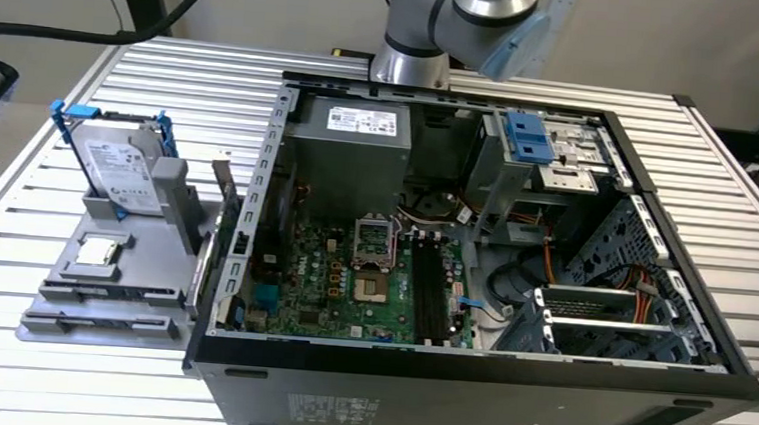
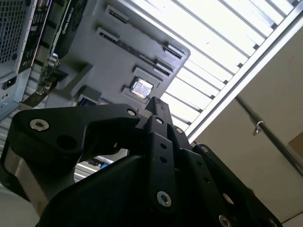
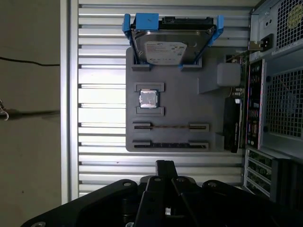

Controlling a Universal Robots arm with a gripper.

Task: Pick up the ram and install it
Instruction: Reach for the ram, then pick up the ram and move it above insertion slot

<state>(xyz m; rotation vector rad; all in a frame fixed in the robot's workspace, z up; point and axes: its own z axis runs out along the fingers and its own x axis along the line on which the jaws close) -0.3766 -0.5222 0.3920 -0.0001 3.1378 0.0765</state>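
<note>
The grey parts holder lies on the slatted table beside the open computer case. In the first wrist view two slot rows sit at the holder's near end. The ram stands on edge in the row closest to my gripper, a thin dark stick with small chips. A thinner strip stands in the row behind it. My gripper hovers above the table just short of the holder, fingers together, holding nothing. In the second wrist view the gripper points toward the holder. Black memory slots run along the green motherboard.
A silver hard drive in a blue frame stands at the holder's far end, with a processor chip in the middle. The case's rear panel and an upright card border the holder. The table edge lies on the other side.
</note>
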